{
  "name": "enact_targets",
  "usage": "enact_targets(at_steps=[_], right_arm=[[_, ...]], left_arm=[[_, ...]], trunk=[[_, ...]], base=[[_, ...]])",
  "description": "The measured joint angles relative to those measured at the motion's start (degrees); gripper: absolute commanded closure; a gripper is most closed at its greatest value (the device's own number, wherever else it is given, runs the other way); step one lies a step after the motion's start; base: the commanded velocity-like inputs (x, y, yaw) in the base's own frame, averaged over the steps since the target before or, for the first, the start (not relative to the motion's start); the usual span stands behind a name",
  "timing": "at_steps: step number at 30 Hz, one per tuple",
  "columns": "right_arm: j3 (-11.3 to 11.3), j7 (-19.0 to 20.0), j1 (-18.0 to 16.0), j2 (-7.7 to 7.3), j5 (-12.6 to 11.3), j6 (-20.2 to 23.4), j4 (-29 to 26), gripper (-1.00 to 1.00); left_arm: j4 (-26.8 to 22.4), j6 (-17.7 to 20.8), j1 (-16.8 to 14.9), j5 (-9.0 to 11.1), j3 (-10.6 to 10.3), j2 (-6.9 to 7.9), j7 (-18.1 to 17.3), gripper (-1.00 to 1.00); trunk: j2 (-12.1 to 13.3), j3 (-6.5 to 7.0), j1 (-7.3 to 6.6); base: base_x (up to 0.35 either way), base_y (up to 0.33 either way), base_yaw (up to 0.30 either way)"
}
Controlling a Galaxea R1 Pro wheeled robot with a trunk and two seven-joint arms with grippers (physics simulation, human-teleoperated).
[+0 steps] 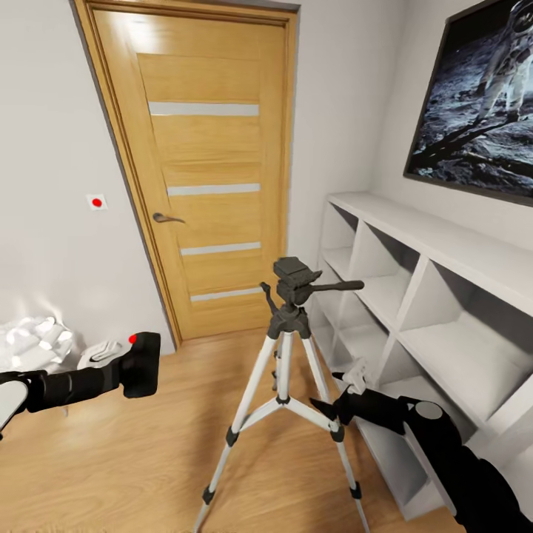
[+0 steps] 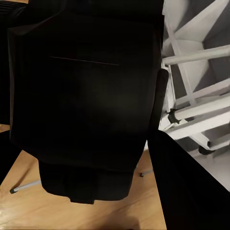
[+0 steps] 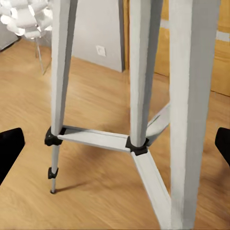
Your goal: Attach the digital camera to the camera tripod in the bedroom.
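Observation:
The digital camera (image 1: 143,363), a matte-black box with a red dot on its top corner, hangs above the floor left of the camera tripod (image 1: 285,348). My left gripper (image 1: 124,376) is shut on it, and its dark body (image 2: 86,96) is close up in the left wrist view, with the tripod legs (image 2: 201,109) beyond. The tripod stands upright in front of the door, its black pan head (image 1: 295,277) bare and its handle pointing right. My right gripper (image 1: 331,394) is open beside the tripod's right leg, its fingertips (image 3: 9,154) spread wide on either side of the silver legs (image 3: 139,81).
An orange-brown door (image 1: 207,170) is behind the tripod. White cubby shelving (image 1: 437,296) runs along the right wall under the astronaut picture (image 1: 481,96). A white ball lamp (image 1: 29,342) sits low at the left. A red-dot wall switch (image 1: 96,201) is left of the door.

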Motion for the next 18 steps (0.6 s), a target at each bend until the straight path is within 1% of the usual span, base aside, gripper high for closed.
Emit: enact_targets(at_steps=[5,12,18], right_arm=[[0.37,0.02,0.01,0.00,-0.01,0.02,0.00,-1.00],[0.45,0.15,0.01,-0.08,0.02,-0.25,0.00,-1.00],[0.46,0.13,0.01,-0.04,0.03,-0.34,0.00,-1.00]], left_arm=[[0.05,0.02,-0.01,0.00,-0.01,-0.01,0.05,1.00],[0.03,-0.01,-0.02,0.01,0.04,-0.02,0.07,1.00],[0.06,-0.02,-0.02,-0.03,0.02,-0.01,0.10,1.00]], trunk=[[0.00,0.00,0.00],[0.01,0.00,0.00],[0.00,0.00,0.00]], base=[[0.000,-0.031,0.094],[0.000,-0.200,0.024],[0.000,-0.076,0.004]])
